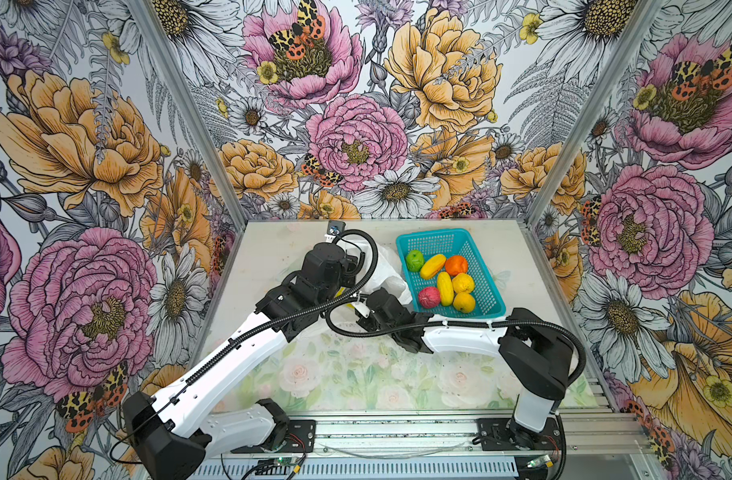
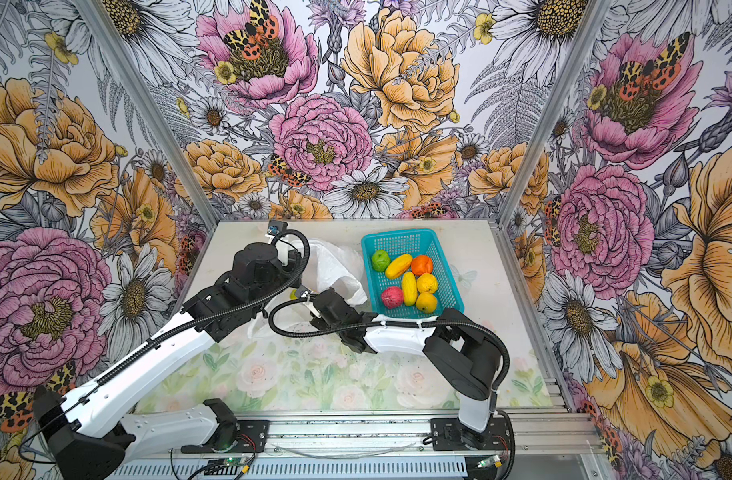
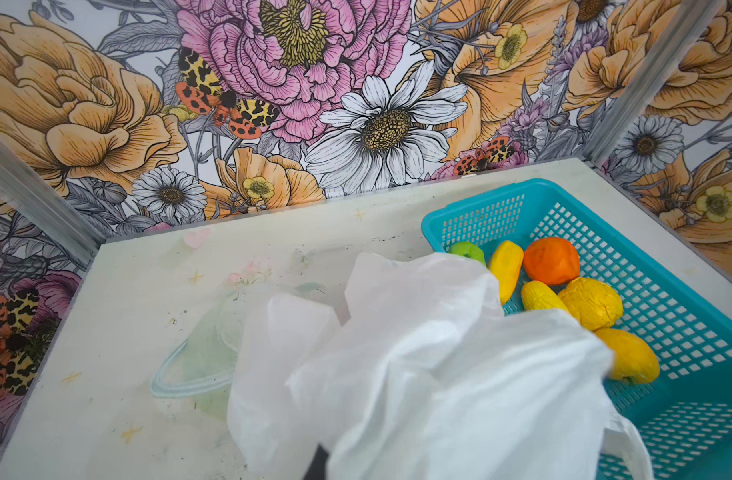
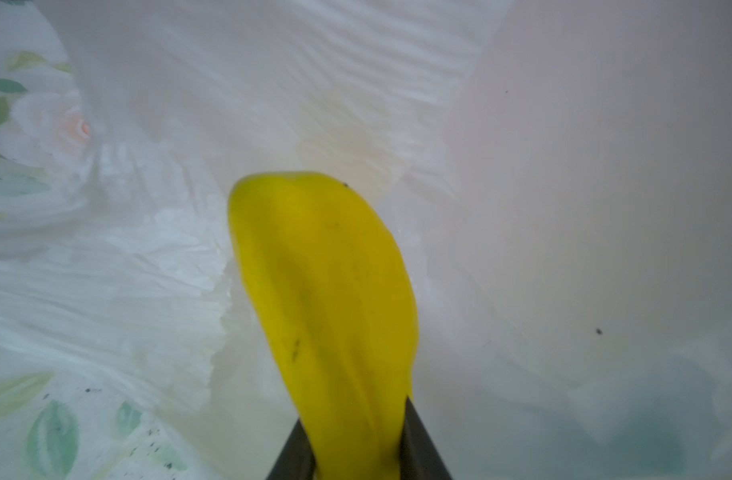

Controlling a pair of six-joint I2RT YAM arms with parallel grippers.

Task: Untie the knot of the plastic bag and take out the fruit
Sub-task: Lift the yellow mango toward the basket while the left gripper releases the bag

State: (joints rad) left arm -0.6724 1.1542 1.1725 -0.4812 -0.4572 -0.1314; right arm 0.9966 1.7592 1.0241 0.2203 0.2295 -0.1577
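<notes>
Fruit (image 4: 322, 291) — yellow oblong — clamped within right pincer (image 4: 353, 417).

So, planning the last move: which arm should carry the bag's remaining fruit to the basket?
Right: the right gripper is inside the bag, clamped on the yellow fruit, basket on its side; the left arm holds the bag up.

In both top views the light is bright and even, coming from above, and the shadows on the surface (image 1: 273, 249) are soft. The straight posts (image 1: 192, 112) lean outward at the edges (a wide lens). My right wrist view is milky: the yellow fruit (image 4: 327, 291) is blurred, the plastic bag (image 4: 564, 166) hazy.
</notes>
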